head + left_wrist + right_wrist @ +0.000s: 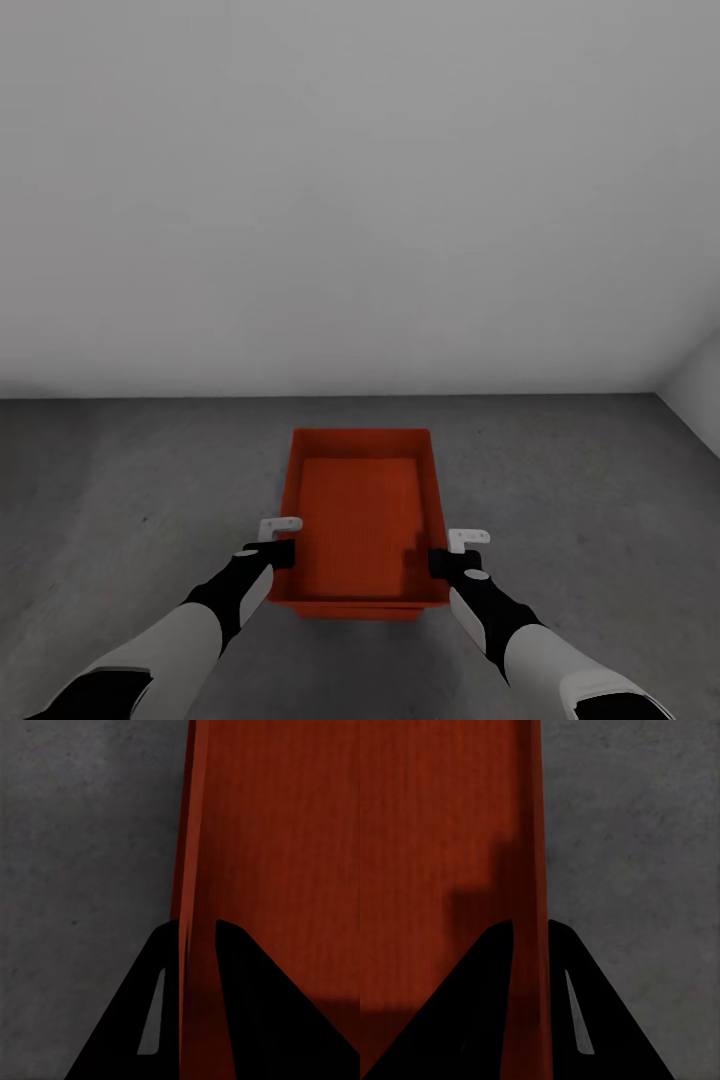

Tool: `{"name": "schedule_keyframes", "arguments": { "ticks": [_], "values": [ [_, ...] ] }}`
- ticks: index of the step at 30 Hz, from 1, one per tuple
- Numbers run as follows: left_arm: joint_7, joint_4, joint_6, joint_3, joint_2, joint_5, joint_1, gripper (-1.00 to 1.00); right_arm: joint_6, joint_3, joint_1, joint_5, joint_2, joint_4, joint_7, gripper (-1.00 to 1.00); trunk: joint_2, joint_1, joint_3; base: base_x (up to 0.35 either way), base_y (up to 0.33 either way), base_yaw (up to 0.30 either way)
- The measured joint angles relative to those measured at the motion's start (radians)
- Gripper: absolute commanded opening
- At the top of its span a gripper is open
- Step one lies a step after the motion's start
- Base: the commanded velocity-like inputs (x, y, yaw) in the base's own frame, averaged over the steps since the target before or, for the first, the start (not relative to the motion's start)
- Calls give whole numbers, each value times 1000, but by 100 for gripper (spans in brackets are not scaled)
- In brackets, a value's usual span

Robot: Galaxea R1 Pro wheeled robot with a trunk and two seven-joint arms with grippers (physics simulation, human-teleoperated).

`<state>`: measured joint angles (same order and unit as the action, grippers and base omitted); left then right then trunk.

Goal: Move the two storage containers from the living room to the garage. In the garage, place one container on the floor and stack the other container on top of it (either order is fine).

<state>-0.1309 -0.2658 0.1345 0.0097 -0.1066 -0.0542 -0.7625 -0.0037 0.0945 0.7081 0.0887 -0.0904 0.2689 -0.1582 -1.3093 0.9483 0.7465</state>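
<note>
No writing or label can be read on anything. An orange-red storage container (362,515), open-topped, sits in the lower middle of the head view over the dark grey concrete floor (130,470), with a plain pale wall (360,190) filling the upper half. A second rim edge peeks out under its near end, too thin to tell what it is. The left gripper (281,541) is clamped on the container's left side wall, one finger (255,1005) inside and one outside. The right gripper (455,552) pinches the right wall likewise. Both forearms are cut off by the bottom edge.
</note>
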Motion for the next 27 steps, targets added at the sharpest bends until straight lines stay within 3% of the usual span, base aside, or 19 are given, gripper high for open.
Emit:
{"name": "schedule_keyframes", "arguments": {
  "ticks": [27],
  "values": [
    [0, -2, 2, 0, 0, 0, 0, -100, 1, 0, 0, 1, 0, 0, 0, -100, -189, 104, 85, 0, 0, 0]
  ]
}}
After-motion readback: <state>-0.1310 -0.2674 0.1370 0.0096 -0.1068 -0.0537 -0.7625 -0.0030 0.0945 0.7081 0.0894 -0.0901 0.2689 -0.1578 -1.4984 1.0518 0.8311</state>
